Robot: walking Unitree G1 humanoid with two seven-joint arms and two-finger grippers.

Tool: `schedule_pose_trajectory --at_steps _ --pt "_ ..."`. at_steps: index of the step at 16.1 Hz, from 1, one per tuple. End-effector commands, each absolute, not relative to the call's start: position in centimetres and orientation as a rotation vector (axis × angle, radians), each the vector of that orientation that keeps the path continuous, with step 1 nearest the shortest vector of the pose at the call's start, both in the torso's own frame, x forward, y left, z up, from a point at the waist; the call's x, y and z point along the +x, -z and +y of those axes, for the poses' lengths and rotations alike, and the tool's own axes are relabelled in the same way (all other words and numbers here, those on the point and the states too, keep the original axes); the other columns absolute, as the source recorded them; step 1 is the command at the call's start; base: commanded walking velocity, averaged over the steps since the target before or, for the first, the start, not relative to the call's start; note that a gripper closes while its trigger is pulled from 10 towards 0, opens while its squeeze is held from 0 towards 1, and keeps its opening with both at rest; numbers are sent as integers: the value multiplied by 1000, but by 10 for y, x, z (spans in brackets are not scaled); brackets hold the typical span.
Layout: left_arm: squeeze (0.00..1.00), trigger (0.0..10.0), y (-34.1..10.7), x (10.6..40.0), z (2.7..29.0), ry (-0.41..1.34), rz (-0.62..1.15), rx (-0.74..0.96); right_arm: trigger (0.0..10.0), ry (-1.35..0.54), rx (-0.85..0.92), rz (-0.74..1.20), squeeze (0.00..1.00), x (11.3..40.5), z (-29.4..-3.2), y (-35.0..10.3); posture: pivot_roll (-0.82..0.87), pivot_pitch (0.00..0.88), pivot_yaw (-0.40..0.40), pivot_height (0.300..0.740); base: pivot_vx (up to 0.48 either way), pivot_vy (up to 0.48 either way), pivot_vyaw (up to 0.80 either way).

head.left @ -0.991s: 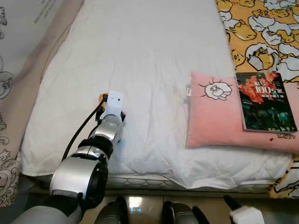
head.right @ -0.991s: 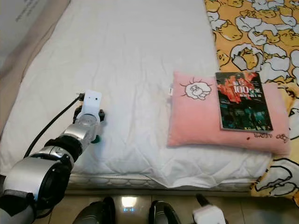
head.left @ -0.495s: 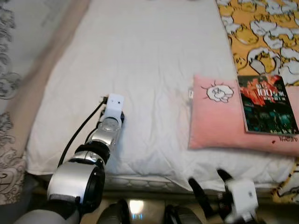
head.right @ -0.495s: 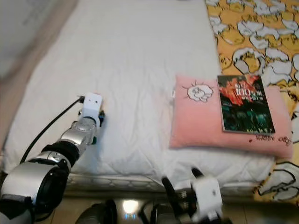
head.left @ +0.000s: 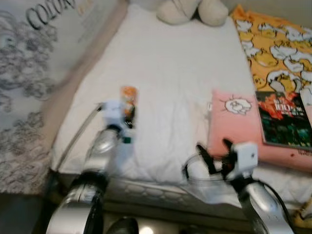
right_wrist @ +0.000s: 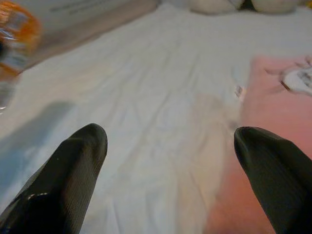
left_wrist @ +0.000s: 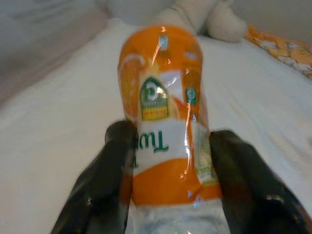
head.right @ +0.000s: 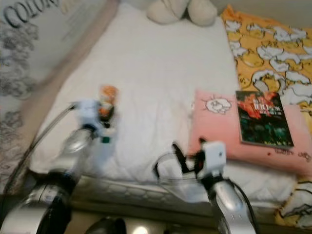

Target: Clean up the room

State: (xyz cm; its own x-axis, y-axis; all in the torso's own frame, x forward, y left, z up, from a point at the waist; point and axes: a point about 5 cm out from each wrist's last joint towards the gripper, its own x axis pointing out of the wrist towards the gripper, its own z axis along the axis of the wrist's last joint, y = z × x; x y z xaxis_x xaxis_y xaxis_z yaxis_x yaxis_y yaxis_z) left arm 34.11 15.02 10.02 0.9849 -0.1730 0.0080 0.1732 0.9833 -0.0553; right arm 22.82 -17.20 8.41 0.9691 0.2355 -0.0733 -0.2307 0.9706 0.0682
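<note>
Since a second ago, when my left gripper [left_wrist: 165, 185] lay low on the white mattress [head.left: 180, 63], I have lifted it, and the orange-labelled bottle [head.left: 128, 101] now shows clamped between its two black fingers [left_wrist: 105, 170], raised clear of the sheet near the bed's left side. I judge that piece of clutter secured and ready to carry off. My left arm reaches forward over the bed edge, wrist about level. Further right, my right gripper [head.left: 214, 157] has come up from below the bed edge, and its fingers stand wide apart, holding nothing, above the sheet just beside the pink pillow [head.left: 234, 126]. On that pillow's right part lies the dark book [head.left: 285, 122], likely my next pick.
</note>
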Motion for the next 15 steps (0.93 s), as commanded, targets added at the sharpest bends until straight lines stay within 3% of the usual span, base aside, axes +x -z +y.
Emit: schedule_pose_trajectory --at_steps 1,7,12,15 --pt "0 10000 -114 338 151 188 -81 -81 10000 -172 54 61 0 232 -177 -83 50 0 2 740 0 -480 0" --pt "0 10000 -101 303 133 213 -94 -104 10000 -80 45 -4 0 248 -170 -81 62 0 -9 740 0 -480 0" --pt "0 10000 -97 302 149 184 -71 -73 10000 32 -41 -44 0 240 -177 -78 64 0 -14 740 0 -480 0" --pt "0 10000 -103 303 139 213 -98 -74 10000 35 -122 -146 0 248 -179 -97 55 0 -15 740 0 -480 0"
